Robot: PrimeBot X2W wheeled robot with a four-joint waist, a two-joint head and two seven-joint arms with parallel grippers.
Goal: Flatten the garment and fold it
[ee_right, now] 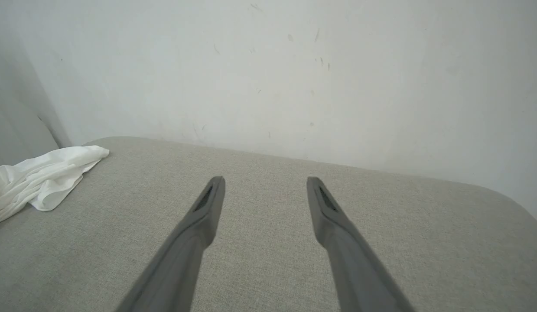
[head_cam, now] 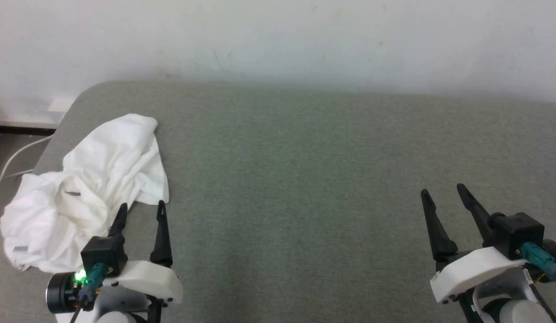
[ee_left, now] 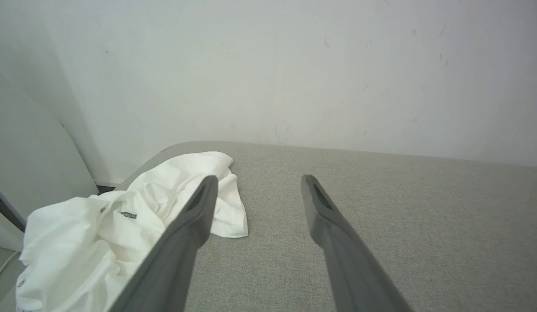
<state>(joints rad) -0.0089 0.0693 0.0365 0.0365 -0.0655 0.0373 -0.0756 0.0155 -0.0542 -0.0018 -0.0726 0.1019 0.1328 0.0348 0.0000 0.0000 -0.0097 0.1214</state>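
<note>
Nearest the robot, at the near-left part of the grey cushion, the left gripper hangs over the fabric with its two dark fingers spread wide and nothing between them. A green light glows on its wrist housing. Its left finger overlaps the near-right hem of the garment in the head view, and the left wrist view shows that finger in front of the cloth; whether it touches cannot be told. The other finger stands over bare cushion.

At the near-right part of the cushion, the right gripper is likewise released, fingers apart and empty, leaning slightly leftward, well apart from the garment.

The garment lies crumpled in a loose heap on the left side of the cushion, running from near its left edge up toward its rounded far-left corner. It is white and thin, bunched in soft folds, with one lobe reaching toward the far corner and a flap pointing toward the cushion's middle. A small dark label shows among the folds, and a small pale tag sits near the hem closest to the cushion's left edge.

Beyond the cushion's left edge a pale cable curves across the floor. Behind the cushion's far edge rises a scuffed white wall
</note>
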